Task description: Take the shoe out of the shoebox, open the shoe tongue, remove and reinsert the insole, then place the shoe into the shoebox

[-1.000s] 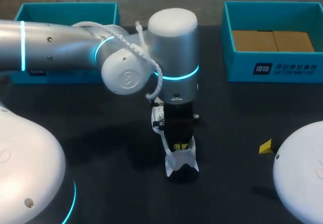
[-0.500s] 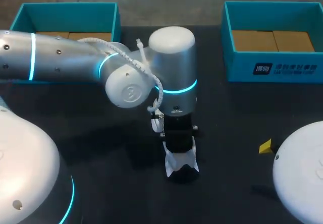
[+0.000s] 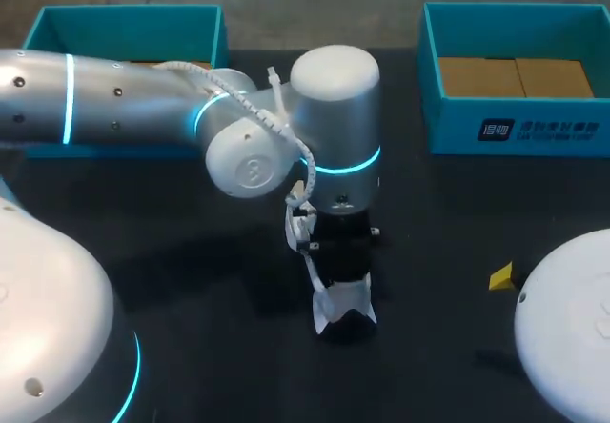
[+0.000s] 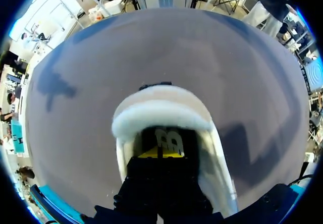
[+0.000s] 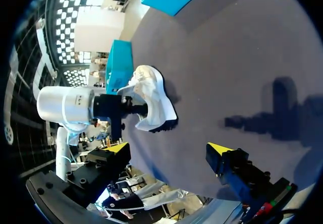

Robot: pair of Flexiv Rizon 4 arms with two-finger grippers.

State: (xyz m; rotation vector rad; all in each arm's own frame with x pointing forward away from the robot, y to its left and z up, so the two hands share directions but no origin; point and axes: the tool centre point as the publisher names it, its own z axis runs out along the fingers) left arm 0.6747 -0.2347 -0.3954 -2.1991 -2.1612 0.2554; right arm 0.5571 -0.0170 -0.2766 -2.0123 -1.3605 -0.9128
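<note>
A white shoe (image 3: 344,310) lies on the dark table near its middle, and shows too in the right wrist view (image 5: 155,99). My left arm (image 3: 335,128) comes down over it from above. The left gripper (image 4: 160,154) is shut, its yellow tips together deep inside the shoe's opening, against the insole (image 4: 169,140) with its printed mark. Whether anything thin is pinched between the tips is hidden. My right gripper (image 5: 169,149) stands open and empty, low over the table's right part, well apart from the shoe; one yellow fingertip (image 3: 502,276) shows in the head view.
A teal shoebox (image 3: 519,128) with a brown cardboard floor stands at the back right. A second teal box (image 3: 205,28) stands at the back left, partly behind my left arm. Bare dark table lies between the shoe and the right gripper.
My left arm has shifted slightly right and toward the front, pushing its gripper deeper into the shoe so the yellow tips no longer show from above. The shoe and right arm stay put.
</note>
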